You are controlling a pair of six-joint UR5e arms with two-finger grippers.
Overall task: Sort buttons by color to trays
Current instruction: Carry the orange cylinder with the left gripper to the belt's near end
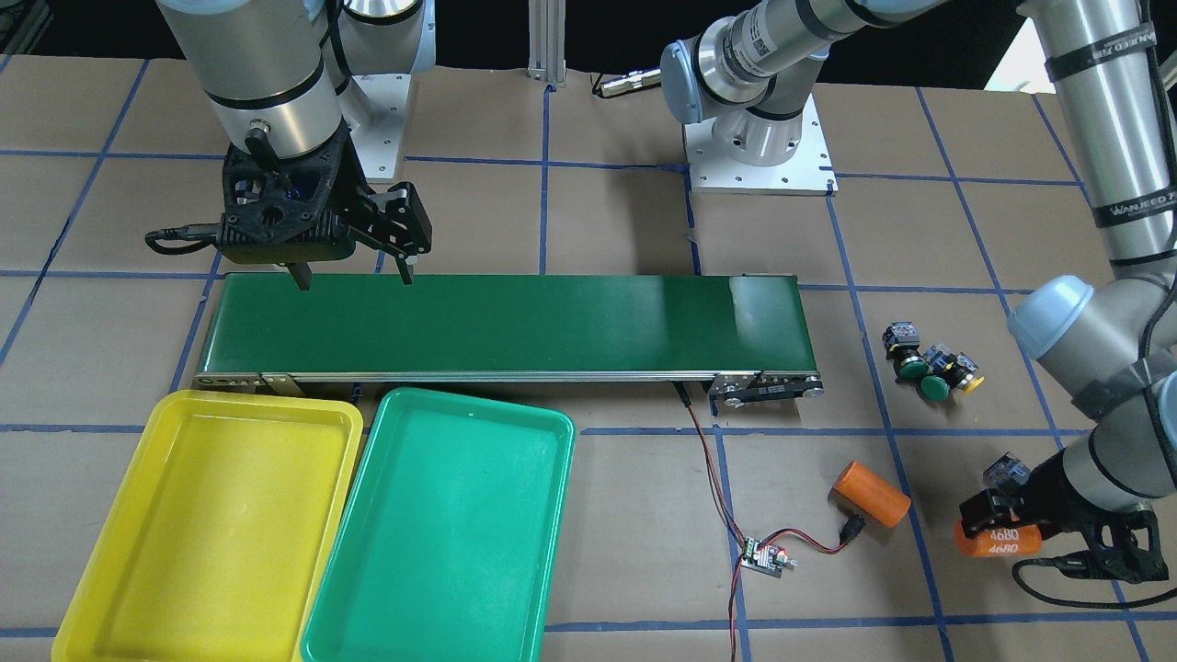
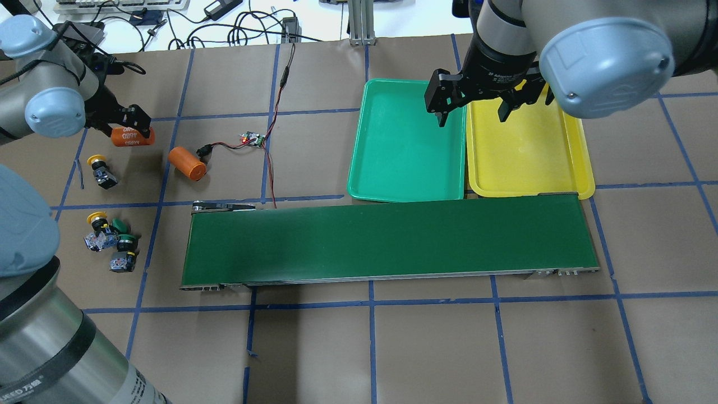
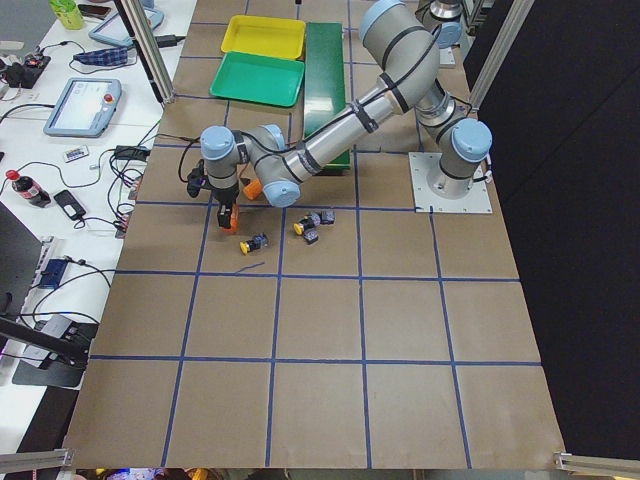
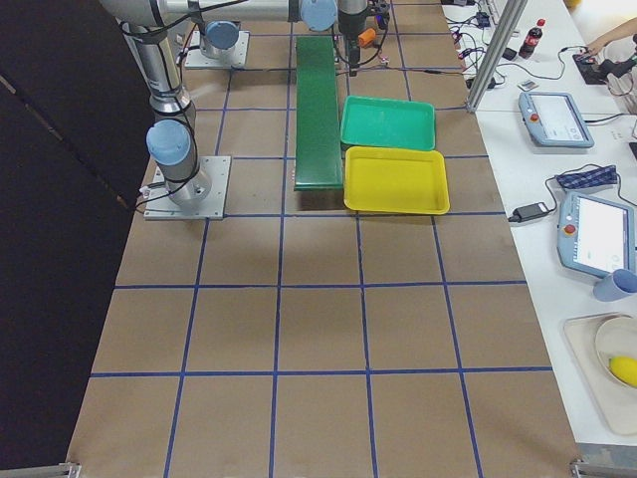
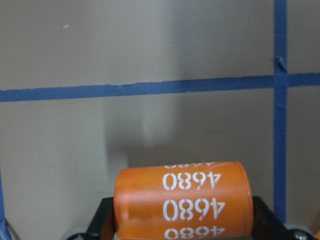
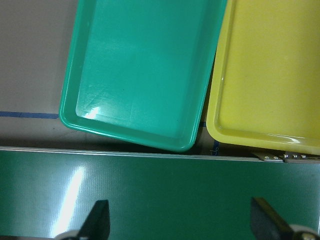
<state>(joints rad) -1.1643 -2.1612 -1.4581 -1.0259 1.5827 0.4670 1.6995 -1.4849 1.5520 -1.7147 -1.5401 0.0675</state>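
Three buttons lie in a cluster (image 2: 109, 238) on the brown table, two green and one yellow, also in the front view (image 1: 931, 370). Another yellow button (image 2: 101, 169) lies alone nearer my left gripper. My left gripper (image 2: 132, 136) is shut on an orange cylinder marked 4680 (image 5: 181, 202), not on a button. My right gripper (image 1: 354, 276) is open and empty above the conveyor's end, next to the trays. The yellow tray (image 1: 211, 524) and green tray (image 1: 441, 533) lie side by side, both empty.
The long dark-green conveyor belt (image 2: 387, 241) runs across the middle of the table, with nothing on it. A second orange cylinder (image 2: 188, 163) lies beside a small controller board (image 2: 252, 138) with red and black wires. Blue tape lines grid the table.
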